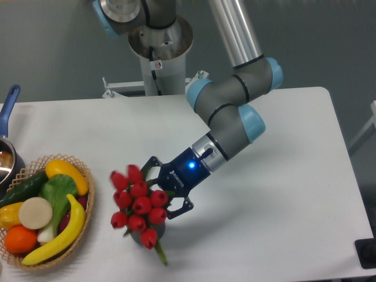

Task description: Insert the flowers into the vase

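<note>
The flowers (138,202), a bunch of red tulip buds, stand over the vase (138,238). Only a dark grey sliver of the vase shows beneath the buds. A green leaf (160,254) hangs down in front of the vase. My gripper (163,189) reaches in from the right at bud height. Its black fingers (179,210) are spread wide on either side of the bunch, and the buds hide their tips. The jaws look open around the flowers and not pressed on them. The upper left bud is slightly blurred.
A wicker basket (83,217) of fruit and vegetables sits at the left edge, close to the flowers. A blue-handled pot (8,108) is at the far left. The arm's base column (155,59) stands at the back. A dark object (367,254) sits at the right edge.
</note>
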Motion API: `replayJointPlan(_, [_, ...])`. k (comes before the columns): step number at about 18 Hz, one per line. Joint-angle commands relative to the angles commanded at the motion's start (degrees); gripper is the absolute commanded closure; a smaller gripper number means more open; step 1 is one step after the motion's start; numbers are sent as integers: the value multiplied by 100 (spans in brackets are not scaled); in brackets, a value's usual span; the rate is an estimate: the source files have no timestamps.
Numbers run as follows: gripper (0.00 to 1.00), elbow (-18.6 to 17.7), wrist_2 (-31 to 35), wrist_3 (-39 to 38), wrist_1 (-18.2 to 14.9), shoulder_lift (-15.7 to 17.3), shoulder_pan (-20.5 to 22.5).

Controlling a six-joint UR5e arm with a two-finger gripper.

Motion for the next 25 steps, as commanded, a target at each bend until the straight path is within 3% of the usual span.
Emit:
replayJointPlan(9, [0, -141, 0, 18, 18, 149, 246])
replayJointPlan(13, [0, -150, 18, 9, -17, 439, 649])
replayJointPlan(19, [0, 52, 70, 9, -17, 536, 1160])
replayJointPlan(22, [0, 245, 910, 9, -18, 729, 1327])
replayJointPlan(25, [0, 386, 2473, 9, -26, 835, 1354])
